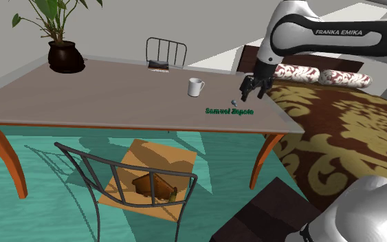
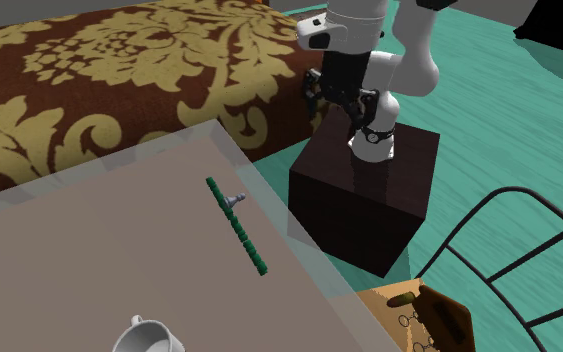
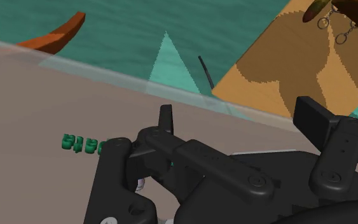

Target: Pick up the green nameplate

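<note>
Shoulder view — tool (image 1: 256, 89), spread and empty, near green nameplate (image 1: 229, 111) and white mug (image 1: 196, 87); wrist view — nameplate letters close up.

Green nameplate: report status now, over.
Gripper fingers open, holding nothing, above the table. Green nameplate on the table near its edge, not gripped. Small grey piece close beside it; white mug stands apart.

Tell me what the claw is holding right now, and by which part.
Nothing is held. The claw hangs open, its fingers apart and touching nothing, while the green nameplate rests untouched on the table.
</note>
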